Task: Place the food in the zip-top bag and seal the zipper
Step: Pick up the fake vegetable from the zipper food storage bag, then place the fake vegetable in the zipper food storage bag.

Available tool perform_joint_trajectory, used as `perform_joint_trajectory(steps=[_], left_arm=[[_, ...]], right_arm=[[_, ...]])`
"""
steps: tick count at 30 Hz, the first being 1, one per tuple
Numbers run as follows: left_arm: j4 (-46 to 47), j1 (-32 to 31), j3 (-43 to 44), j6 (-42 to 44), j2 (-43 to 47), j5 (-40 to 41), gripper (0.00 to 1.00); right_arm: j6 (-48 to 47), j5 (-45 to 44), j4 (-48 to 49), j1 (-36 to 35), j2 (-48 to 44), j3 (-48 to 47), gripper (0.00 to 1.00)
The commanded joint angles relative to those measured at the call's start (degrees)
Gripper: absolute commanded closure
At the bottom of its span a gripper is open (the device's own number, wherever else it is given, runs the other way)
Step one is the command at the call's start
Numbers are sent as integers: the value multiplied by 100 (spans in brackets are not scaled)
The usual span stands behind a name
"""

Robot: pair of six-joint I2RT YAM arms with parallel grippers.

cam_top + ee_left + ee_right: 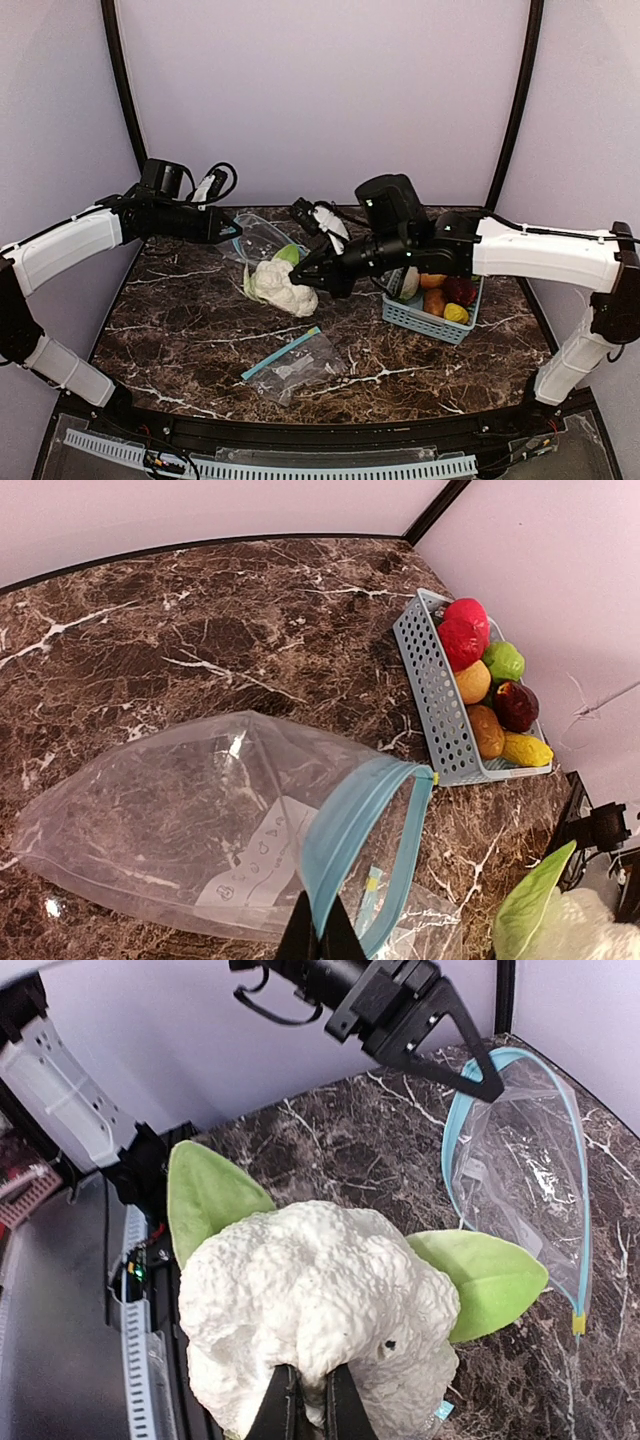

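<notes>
**Cauliflower at the bag mouth, not yet inside**

Step in hand: loading the first piece.
- Left hand (320, 932) is pinched shut on the blue zipper rim of the zip-top bag (180, 800), holding its mouth up and open.
- Right hand (305, 1400) is closed narrow on the cauliflower (310, 1300), which sits just in front of the bag mouth, outside it.
- Other food (490, 695) lies in the blue basket (425, 680), well to the side of the bag, beyond the cauliflower.

Next move, as I judge it: carry the cauliflower through the mouth. The opening looks snug for it, leaves included, so the rim needs holding wide.

Hard to make out:
- whether the cauliflower rests on the worktop (180, 320) or hangs clear
- the right fingertips, sunk among the florets
- whether the white printed patch is on the bag or in it
- what is in the second bag (295, 362), lying flat nearer the arm bases than the open bag
</notes>
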State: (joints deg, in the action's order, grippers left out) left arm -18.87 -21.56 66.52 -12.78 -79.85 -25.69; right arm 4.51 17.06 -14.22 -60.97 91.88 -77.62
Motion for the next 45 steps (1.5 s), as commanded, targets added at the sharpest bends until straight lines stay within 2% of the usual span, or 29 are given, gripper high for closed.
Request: perform_joint_trajectory(steps=[1,7,14,24,31,39,45], left_arm=[[120,-151,-12,97,-100,-727,99],[-53,-565,139,306,-374,-1254,99],[-64,-709,183,241,-575,-1596,99],[-243,-710,287,193,-865,-1833,99],[-330,-709,317,229,-972,-1786,99],[-330,-709,335,179,-1142,-1969,99],[-284,-717,312,123,-1183,-1979,99]], right_arm=[[916,904,838,364,-310,322,100],[1384,1740,1509,677,-232,296,100],[1598,2161,1448,977,162,162,100],[690,1098,616,1187,406,161,100],[421,763,96,1368,760,-76,100],[683,281,-210,1387,1116,-448,100],[1218,-89,-262,1320,1408,-864,100]])
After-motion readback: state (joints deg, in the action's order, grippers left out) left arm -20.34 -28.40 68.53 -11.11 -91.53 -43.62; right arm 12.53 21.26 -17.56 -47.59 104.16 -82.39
